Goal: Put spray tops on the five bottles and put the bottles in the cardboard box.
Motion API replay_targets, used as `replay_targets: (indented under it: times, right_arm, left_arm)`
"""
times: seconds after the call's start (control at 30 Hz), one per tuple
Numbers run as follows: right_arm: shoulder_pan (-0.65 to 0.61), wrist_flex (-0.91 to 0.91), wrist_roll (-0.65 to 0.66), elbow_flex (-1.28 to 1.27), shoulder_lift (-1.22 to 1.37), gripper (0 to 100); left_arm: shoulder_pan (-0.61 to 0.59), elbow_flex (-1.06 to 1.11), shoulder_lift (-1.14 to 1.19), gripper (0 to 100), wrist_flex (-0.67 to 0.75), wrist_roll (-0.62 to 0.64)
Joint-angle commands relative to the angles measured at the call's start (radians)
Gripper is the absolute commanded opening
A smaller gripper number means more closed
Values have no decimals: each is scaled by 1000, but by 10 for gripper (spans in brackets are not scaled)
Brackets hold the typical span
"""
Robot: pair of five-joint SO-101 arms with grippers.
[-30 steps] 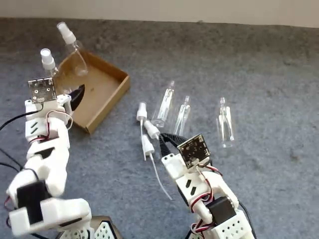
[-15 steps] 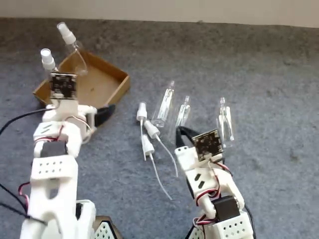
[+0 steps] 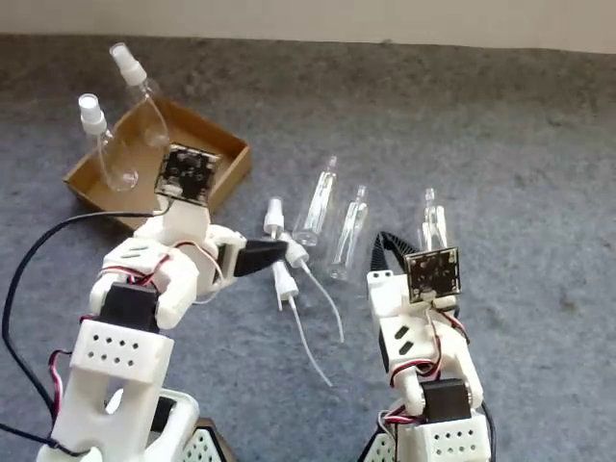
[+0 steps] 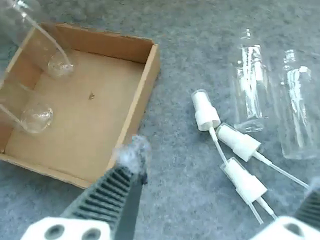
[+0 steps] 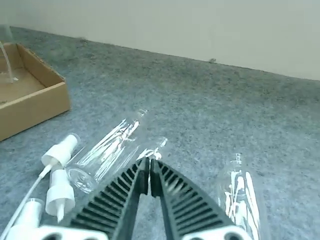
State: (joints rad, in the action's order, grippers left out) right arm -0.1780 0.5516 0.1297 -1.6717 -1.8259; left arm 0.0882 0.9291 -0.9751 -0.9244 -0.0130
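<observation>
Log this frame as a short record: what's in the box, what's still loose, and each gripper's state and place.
box: cardboard box holds two capped bottles, standing
loose bottles: three bare bottles lying on the carpet
loose tops: three spray tops lying beside the bare bottles
left gripper: open, above the spray tops
right gripper: shut, empty, near the bare bottles
progress: two of five bottles capped and boxed
</observation>
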Motion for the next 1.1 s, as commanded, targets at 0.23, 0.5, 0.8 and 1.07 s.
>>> replay_targets:
  times: [0.23, 0.5, 0.8, 1.07]
  right_arm:
    - [50, -48, -9, -102, -8, 5]
    - [50, -48, -6, -102, -5, 5]
    - [48, -31, -6, -102, -5, 5]
    - [45, -22, -5, -104, -5, 5]
  left_arm:
    - [114, -335, 99, 428, -301, 21]
    - [114, -630, 476, 428, -388, 21]
    - [116, -938, 885, 428, -391, 21]
    - [185, -1300, 1216, 428, -519, 21]
